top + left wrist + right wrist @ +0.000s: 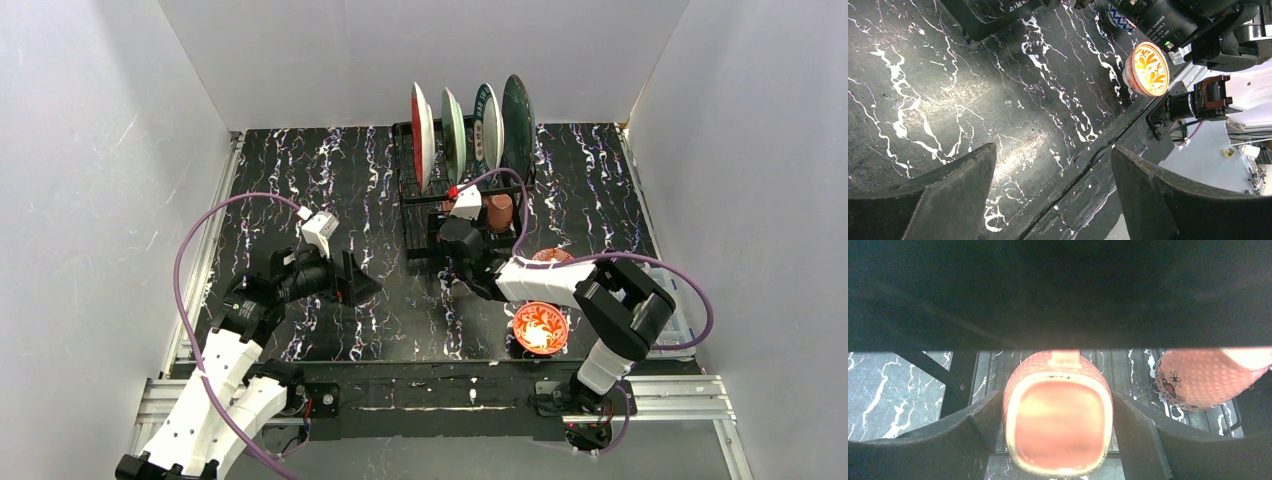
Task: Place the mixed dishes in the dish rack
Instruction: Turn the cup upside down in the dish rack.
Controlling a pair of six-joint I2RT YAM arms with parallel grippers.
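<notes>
Several plates [470, 128] stand upright in the slots at the far end of the dish rack [412, 215]. A terracotta mug [1058, 415] rests on the rack's base bars [1133, 367], bottom toward the camera. My right gripper [1058, 412] is open around it, one finger close against each side. A second mug [498, 212] [1205, 377] lies just to its right. One red-patterned bowl [540, 327] [1148, 69] sits near the table's front edge. Another bowl [552, 257] is partly hidden behind the right arm. My left gripper [1053, 165] [355, 280] hangs open and empty over the table.
The black marbled table [300, 180] ends in a metal rail [420, 395] along the near edge. Grey walls close in the left, right and far sides. The right arm [620, 310] bends over the bowl by the front edge.
</notes>
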